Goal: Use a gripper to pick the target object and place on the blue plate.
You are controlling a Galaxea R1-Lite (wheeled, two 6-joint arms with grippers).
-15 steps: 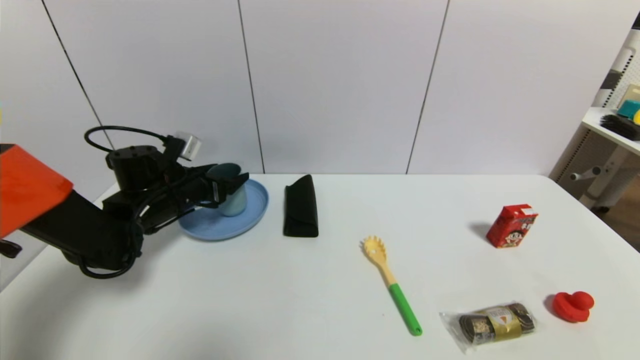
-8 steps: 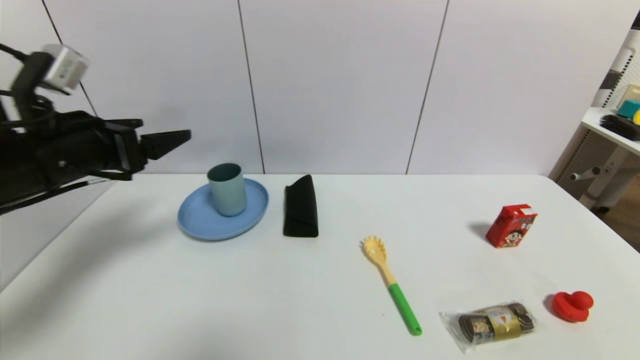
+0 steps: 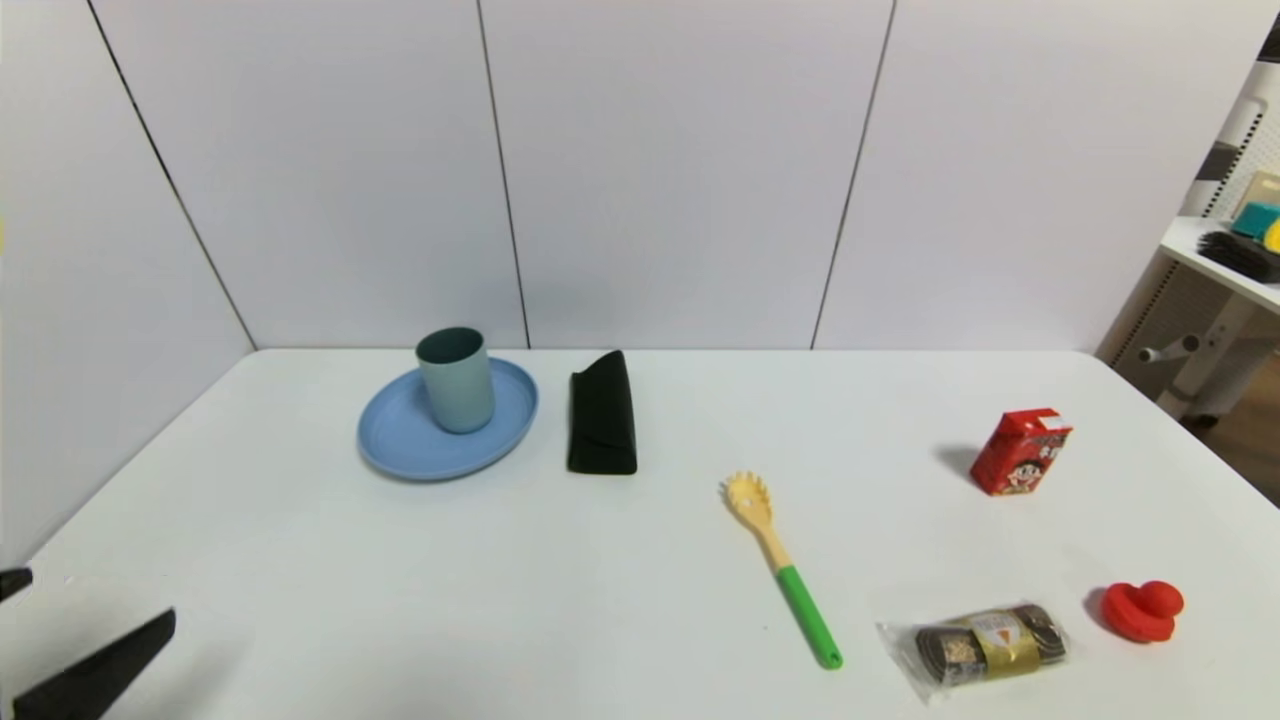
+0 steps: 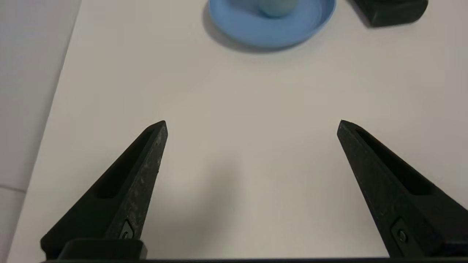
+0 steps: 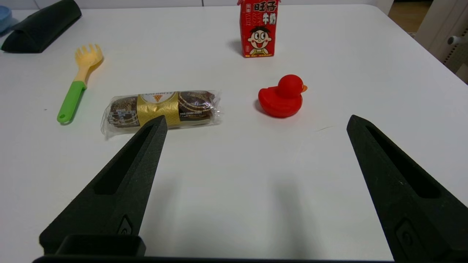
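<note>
The pale teal cup [image 3: 456, 380] stands upright on the blue plate [image 3: 400, 445] at the back left of the table; its base [image 4: 272, 8] and the plate [image 4: 237, 25] also show in the left wrist view. My left gripper [image 4: 252, 122] hangs over bare table well in front of the plate, open with nothing between its fingers; in the head view only its fingertips [image 3: 110, 665] show at the bottom left corner. My right gripper [image 5: 256, 122] is open and empty above the near right of the table, short of the red duck [image 5: 282, 96].
A black case [image 3: 601, 412] lies just right of the plate. A yellow spoon-fork with a green handle [image 3: 780, 565] lies mid-table. A red carton [image 3: 1021, 451], a wrapped snack roll [image 3: 985, 645] and the red duck [image 3: 1140, 610] are on the right. A shelf [image 3: 1230, 255] stands beyond the table.
My left gripper opened around the cup, let it go on the plate, rose away to the left, then dropped back to the near left corner. The cup stays upright on the plate.
</note>
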